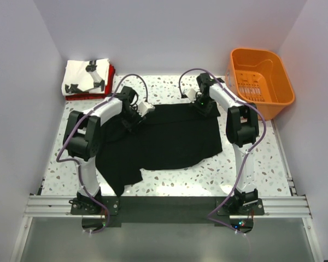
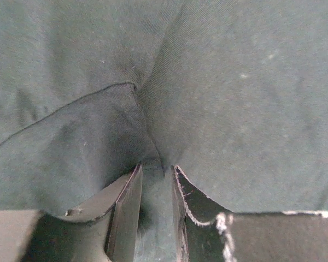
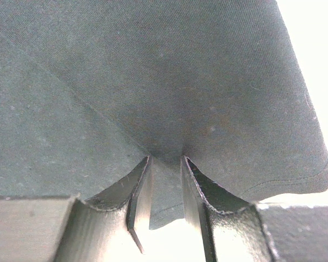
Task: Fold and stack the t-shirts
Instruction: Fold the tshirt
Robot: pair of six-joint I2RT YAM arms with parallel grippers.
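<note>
In the upper left of the overhead view, the white t-shirt (image 1: 86, 75) with black figures lay folded on the red t-shirt (image 1: 111, 73). That looked like the stack already begun, kept in the corner away from the working space. Right of it, the left tool (image 1: 133, 119) reached down onto the upper left part of the black t-shirt (image 1: 175, 136). In its wrist view the two fingers stood close together with the dark cloth lying beneath them, and creases ran toward the gap. The black t-shirt lay spread across the middle of the bench (image 1: 251, 164), one part trailing to the lower left. The right tool (image 1: 205, 107) gripped the shirt's upper right edge. Its fingers were pressed on a fold, and the hem hung free over the bright bench below. The right tool's grip on the far edge probably served to carry that edge over for a fold. The orange basket (image 1: 261, 52) stood at the upper right.
</note>
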